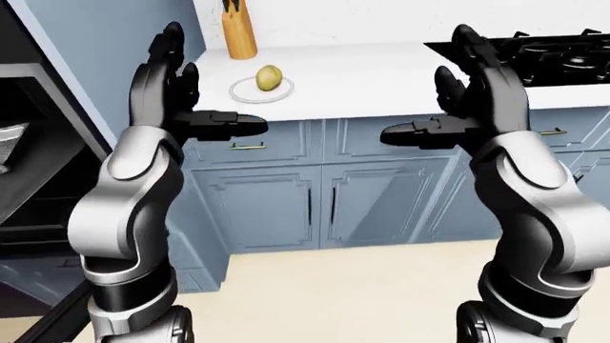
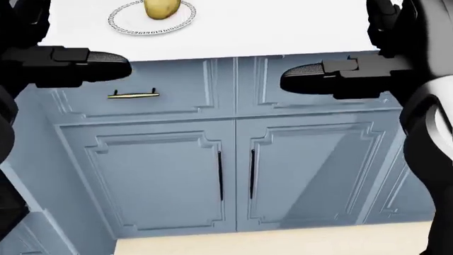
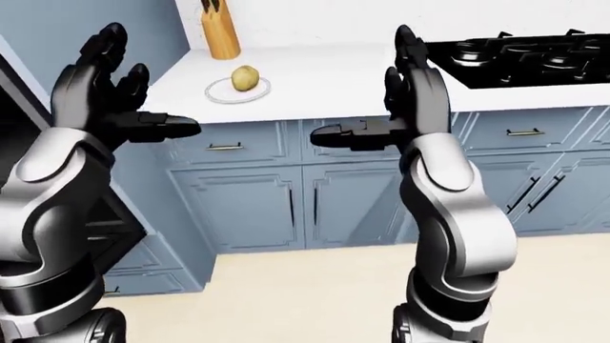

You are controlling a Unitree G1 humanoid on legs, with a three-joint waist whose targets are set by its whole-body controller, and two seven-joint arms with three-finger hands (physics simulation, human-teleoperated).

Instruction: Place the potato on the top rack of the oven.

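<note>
**Both hands empty and raised; potato waits on its plate beyond the left hand**

The left hand point(image 1: 176, 93) is held up with its fingers spread and the thumb jutting sideways toward the other hand; it grips nothing. The right hand point(image 1: 477, 93) mirrors it, fingers apart, thumb pointing inward, likewise empty. The two stand well apart, palms roughly facing each other.

Just past the left hand, a little to its inner side and farther off on the white counter point(image 1: 362, 78), the potato point(image 1: 269, 77) sits upright on a small round plate point(image 1: 246, 91). A wooden knife block point(image 1: 237, 32) stands beyond it, toward the wall. Beyond the right hand lies the black stove top point(image 1: 553, 53). Below both hands run blue cabinet doors point(image 2: 233, 170) and drawers with brass handles. Out past the left hand's outer side, at the left edge of the left-eye view, the open oven point(image 1: 33, 164) shows its dark cavity; its racks are hard to make out.

The step in hand looks like the reach for the potato. It is probably best taken with the left hand, which is nearer. Lower the hand over the potato, keep the fingers wide until they straddle it, and close round its middle rather than its tip, since the rounded skin could roll off the plate if nudged sideways. Stepping closer to the counter first would likely spare a stretched reach.
</note>
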